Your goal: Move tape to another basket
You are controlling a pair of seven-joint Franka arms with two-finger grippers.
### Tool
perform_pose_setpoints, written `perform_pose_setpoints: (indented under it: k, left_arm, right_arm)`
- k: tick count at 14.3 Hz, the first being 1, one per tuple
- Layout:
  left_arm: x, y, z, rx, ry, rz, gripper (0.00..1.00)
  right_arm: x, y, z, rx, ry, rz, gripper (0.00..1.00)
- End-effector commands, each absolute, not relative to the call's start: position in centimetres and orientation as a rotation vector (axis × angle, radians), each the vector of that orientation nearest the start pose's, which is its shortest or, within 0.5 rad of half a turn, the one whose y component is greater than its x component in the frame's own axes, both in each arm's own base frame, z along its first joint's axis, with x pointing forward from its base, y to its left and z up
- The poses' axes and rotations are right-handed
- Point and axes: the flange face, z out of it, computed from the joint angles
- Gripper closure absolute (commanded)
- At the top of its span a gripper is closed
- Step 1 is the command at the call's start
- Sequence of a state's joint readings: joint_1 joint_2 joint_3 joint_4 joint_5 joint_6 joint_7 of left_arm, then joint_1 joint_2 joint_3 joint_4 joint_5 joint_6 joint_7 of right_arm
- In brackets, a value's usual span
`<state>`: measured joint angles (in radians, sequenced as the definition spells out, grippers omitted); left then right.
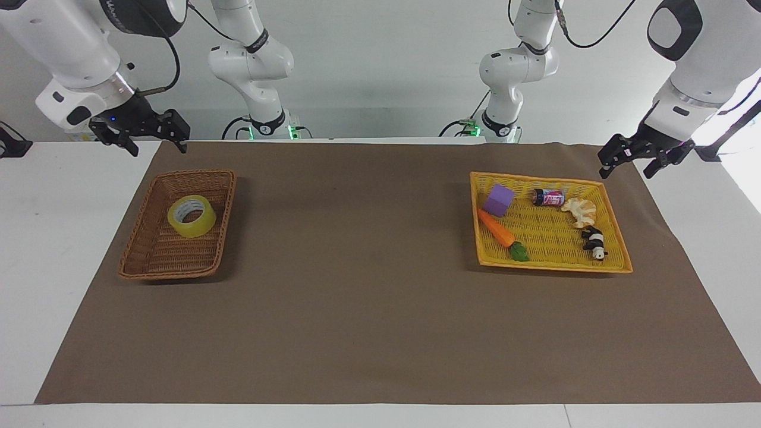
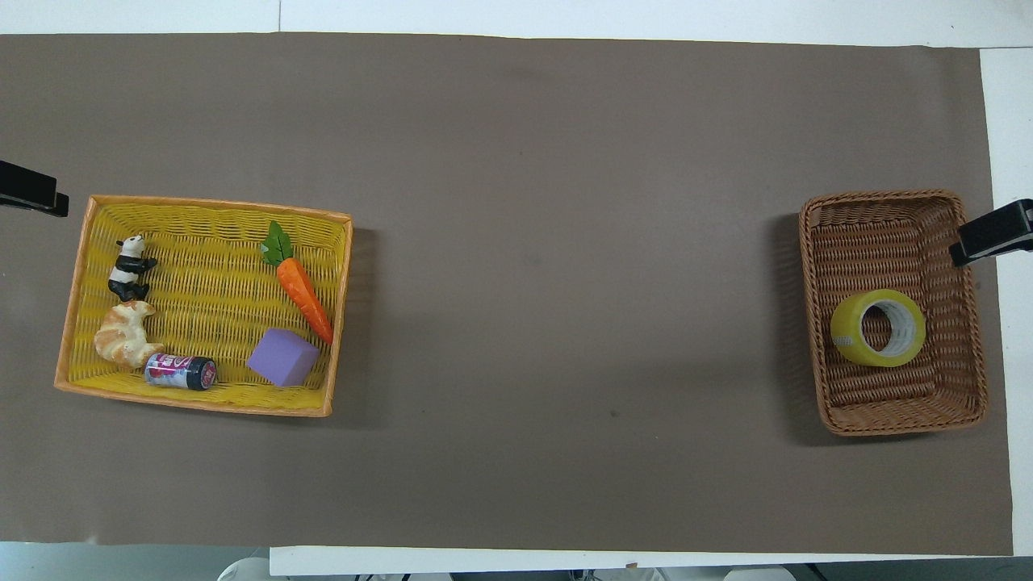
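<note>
1. Right gripper [image 1: 156, 140] hangs in the air over the table's edge at the right arm's end, above the side edge of the brown mat [image 1: 380, 309]; its two fingers are spread apart and grasp nothing. From overhead only a dark fingertip shows at the frame edge, beside the brown basket's rim.
2. Left gripper [image 1: 625, 164] hovers near the mat's side edge at the left arm's end, just off the yellow basket's corner; its fingers also stand apart with nothing between them.
3. Directly beneath and slightly nearer to the robots than the right gripper sits the dark brown wicker basket [image 1: 135, 261] [image 2: 896, 421], resting on the mat at the right arm's end.
4. Inside it lies the tape [image 1: 191, 216] [image 2: 878, 328], a yellow translucent roll with a white core, resting in the half of the basket nearer to the robots, its hole tipped up toward the overhead camera. Nothing touches it.
5. Well apart, toward the left arm's end, the yellow-orange basket [image 1: 556, 266] [image 2: 202, 402] sits on the mat.
6. It holds a purple cube [image 1: 498, 200] [image 2: 282, 357] and a toy carrot [image 1: 499, 233] [image 2: 300, 286] side by side, a small can [image 1: 548, 197] [image 2: 181, 372] lying on its side, a croissant [image 1: 580, 211] [image 2: 123, 342] next to the can, and a panda figure [image 1: 594, 242] [image 2: 129, 266] just beside the croissant.
</note>
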<state>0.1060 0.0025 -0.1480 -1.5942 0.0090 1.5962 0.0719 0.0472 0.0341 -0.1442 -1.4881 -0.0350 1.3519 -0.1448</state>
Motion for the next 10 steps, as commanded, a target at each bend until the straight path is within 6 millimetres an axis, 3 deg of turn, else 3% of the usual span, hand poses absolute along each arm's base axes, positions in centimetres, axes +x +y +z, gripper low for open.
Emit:
perform_pose_setpoints:
  k: [1,6,10]
  left_arm:
    - [55.4,-1.9,61.2,-3.122,0.178,0.020,0.01]
    - [55.4,-1.9,61.1,-3.122,0.178,0.022,0.01]
    - [55.4,-1.9,61.1,-3.122,0.178,0.022,0.01]
  right_arm:
    - [53.7,-6.3,63.2,-3.158,-0.006,0.278,0.01]
    - [53.1,-8.2,64.0,-3.110,0.062,0.284,0.01]
    - [53.2,-8.3,64.6,-3.116,0.063,0.259,0.01]
